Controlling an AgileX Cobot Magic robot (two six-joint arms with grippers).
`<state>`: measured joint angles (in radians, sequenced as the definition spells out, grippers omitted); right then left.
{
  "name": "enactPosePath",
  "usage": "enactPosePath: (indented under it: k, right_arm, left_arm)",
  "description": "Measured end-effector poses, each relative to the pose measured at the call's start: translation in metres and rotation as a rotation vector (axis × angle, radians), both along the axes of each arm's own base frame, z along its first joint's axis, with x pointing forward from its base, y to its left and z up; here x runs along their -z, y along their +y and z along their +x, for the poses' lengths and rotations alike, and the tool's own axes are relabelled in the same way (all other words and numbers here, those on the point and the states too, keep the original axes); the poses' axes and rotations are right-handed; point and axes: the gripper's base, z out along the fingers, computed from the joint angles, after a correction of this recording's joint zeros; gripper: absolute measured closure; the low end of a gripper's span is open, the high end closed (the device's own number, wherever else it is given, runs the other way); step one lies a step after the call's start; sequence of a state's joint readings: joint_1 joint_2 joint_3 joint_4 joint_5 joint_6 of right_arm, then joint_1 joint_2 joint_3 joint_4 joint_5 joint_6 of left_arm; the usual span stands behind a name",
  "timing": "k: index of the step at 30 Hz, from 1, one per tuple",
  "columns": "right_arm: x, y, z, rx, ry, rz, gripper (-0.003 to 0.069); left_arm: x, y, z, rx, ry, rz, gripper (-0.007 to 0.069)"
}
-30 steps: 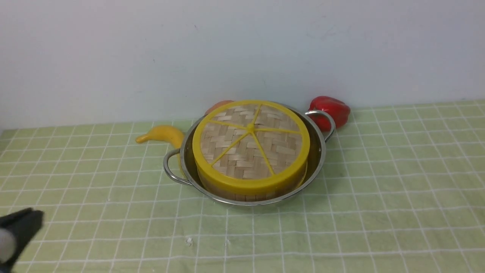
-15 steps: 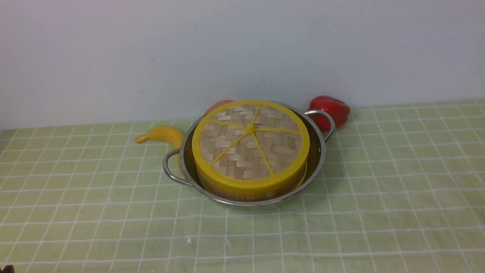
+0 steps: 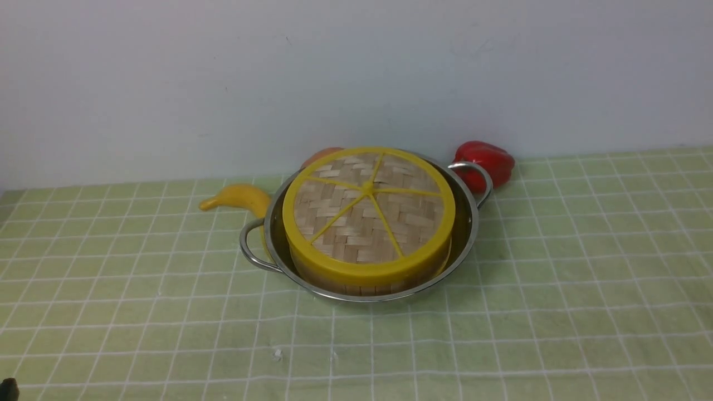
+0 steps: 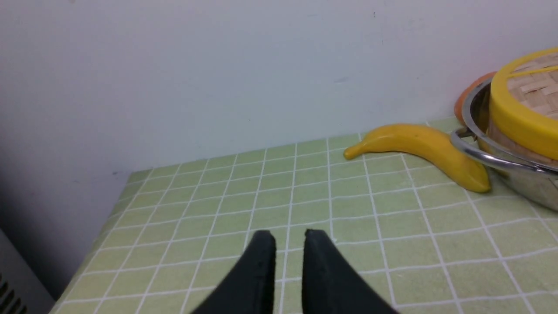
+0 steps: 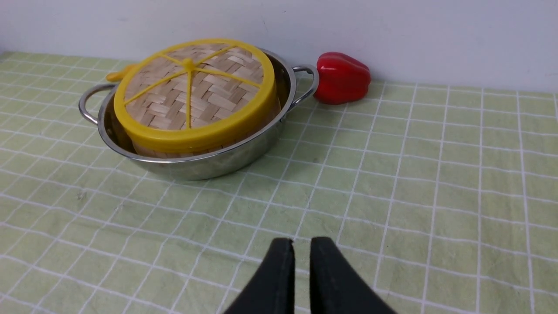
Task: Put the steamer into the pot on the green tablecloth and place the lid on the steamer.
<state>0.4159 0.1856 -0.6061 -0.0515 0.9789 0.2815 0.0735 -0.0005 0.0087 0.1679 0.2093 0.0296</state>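
The left gripper (image 4: 289, 237) and right gripper (image 5: 301, 244) each hover with black tapered fingers slightly parted, holding nothing. Beyond them the woven lid (image 3: 369, 209) caps the slatted steamer (image 3: 362, 288) inside the shiny pot (image 3: 470, 234) on the green tablecloth (image 3: 585, 289). Only the right wrist view shows the red pepper (image 5: 342, 78) from close by.

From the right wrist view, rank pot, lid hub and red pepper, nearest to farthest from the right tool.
Right tool holds nothing.
1. Pot, near rim closest, on the cloth.
2. Lid hub, centre of the pot.
3. Red pepper, by the wall, behind a pot handle.
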Motion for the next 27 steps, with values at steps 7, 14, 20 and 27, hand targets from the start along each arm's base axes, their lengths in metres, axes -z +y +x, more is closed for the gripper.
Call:
enactPosePath:
  k: [7, 14, 20, 27]
  right_arm:
    - [-0.001, -0.003, -0.001, 0.051, -0.035, -0.024, 0.056]
    - [0.027, -0.009, 0.015, 0.285, -0.296, -0.1, 0.0539]
    - [0.084, -0.004, 0.03, 0.286, -0.374, -0.074, 0.0528]
    - [0.125, -0.003, 0.034, 0.276, -0.309, -0.081, 0.0514]
  left_arm:
    - [0.0, 0.0, 0.0, 0.0, 0.0, 0.003, 0.0529]
    - [0.0, 0.0, 0.0, 0.001, 0.001, 0.005, 0.0529]
    - [0.0, 0.0, 0.0, 0.001, 0.001, 0.006, 0.0529]
    - [0.0, 0.0, 0.0, 0.001, 0.0, 0.006, 0.0529]
